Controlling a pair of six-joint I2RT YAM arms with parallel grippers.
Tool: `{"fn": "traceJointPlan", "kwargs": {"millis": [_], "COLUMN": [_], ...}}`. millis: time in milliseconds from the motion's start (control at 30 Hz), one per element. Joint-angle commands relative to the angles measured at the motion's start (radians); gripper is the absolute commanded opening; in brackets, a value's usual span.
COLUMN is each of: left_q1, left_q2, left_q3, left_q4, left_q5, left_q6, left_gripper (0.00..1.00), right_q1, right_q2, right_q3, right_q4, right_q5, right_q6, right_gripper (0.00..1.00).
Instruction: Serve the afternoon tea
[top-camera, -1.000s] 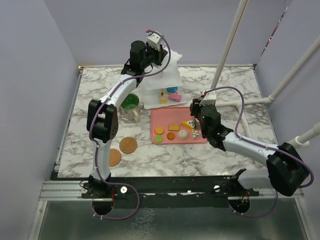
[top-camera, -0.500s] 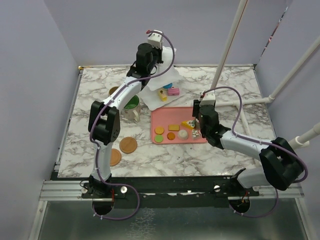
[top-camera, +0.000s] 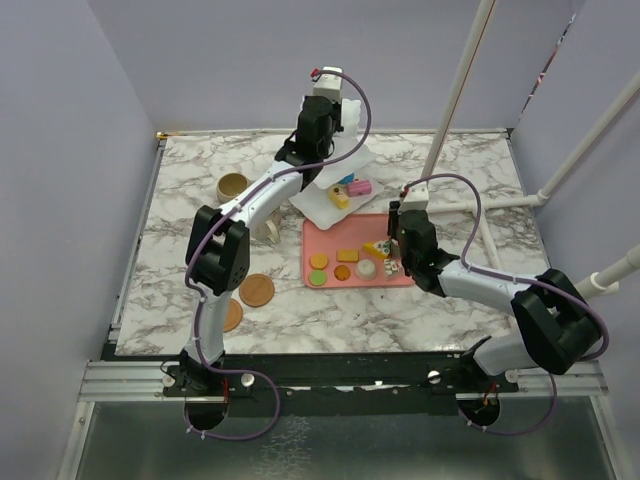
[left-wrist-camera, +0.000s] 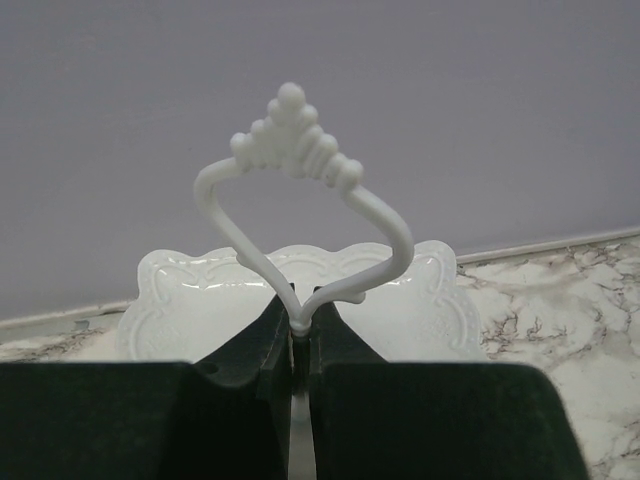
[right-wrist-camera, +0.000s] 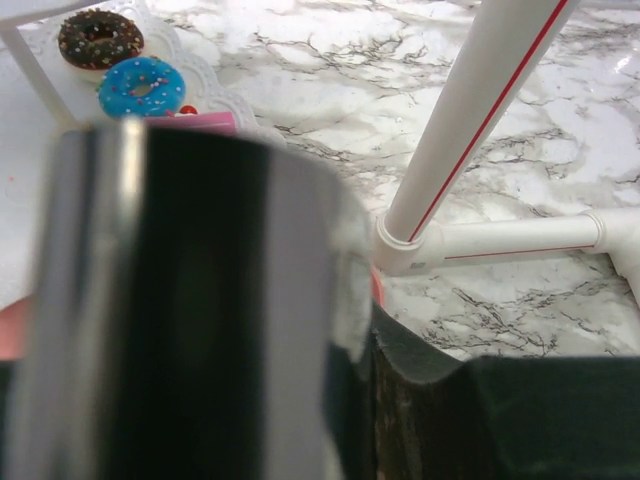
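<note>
At the back of the marble table (top-camera: 180, 250), my left gripper (left-wrist-camera: 298, 330) is pressed together on the thin stem under the looped, beaded handle of the white three-tier stand (left-wrist-camera: 190, 300); from my left wrist I see the dark fingers (left-wrist-camera: 250, 345) pinching it from both sides, with a scalloped square tier just behind them. From above, the stand's lowest tier (top-camera: 312, 203) sits turned at an angle just behind the pink tray (top-camera: 330, 232), and I cannot tell whether it rests on the marble or hangs clear of it. A yellow cake slice (top-camera: 340, 197) and a pink pastry (top-camera: 359, 187) lie on that tier, and my right wrist also picks out a chocolate donut (right-wrist-camera: 98, 38) and a blue donut (right-wrist-camera: 141, 85) there. My right gripper (top-camera: 397, 258) hovers over the tray's right edge, near the pastries lying on it. A blurred black and silver mass fills most of my right wrist view, so I cannot tell whether those jaws are spread or gripping anything. The beige mug (top-camera: 232, 186) stands to the left of the stand, and the two wooden coasters (top-camera: 257, 290) lie nearer my bases.
</note>
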Motion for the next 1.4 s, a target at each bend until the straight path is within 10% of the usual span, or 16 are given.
{"fn": "traceJointPlan", "kwargs": {"millis": [0,300,433,933,1367], "left_q1": [-0.007,0.048,0.141,0.278,0.277], "left_q2": [-0.058,-0.129,-0.129,0.097,0.223], "left_q3": [-0.022,-0.112,-0.087,0.240,0.388], "left_q4": [0.039,0.016,-0.032,-0.109,-0.034], "left_q5": [-0.036,0.223,0.557,1.283,1.325], "left_q6": [-0.030,0.054,-0.029,-0.147,-0.226], "left_gripper": [0.18,0.81,0.92,0.85,0.55], "right_q1": [-0.008,-0.009,-0.009,-0.009,-0.009], "right_q2": [0.003,-0.014,-0.024,-0.068,-0.075], "right_q3": [-0.010,-0.001,0.014,0.020,0.035], "right_q4": [0.055,0.081,0.075,0.058,0.046], "right_q5": [-0.033,-0.075,-0.092,-0.124,-0.145], "right_q6": [-0.010,-0.028,-0.035,-0.032,-0.029], "right_gripper": [0.34,0.30,0.29,0.29,0.29]}}
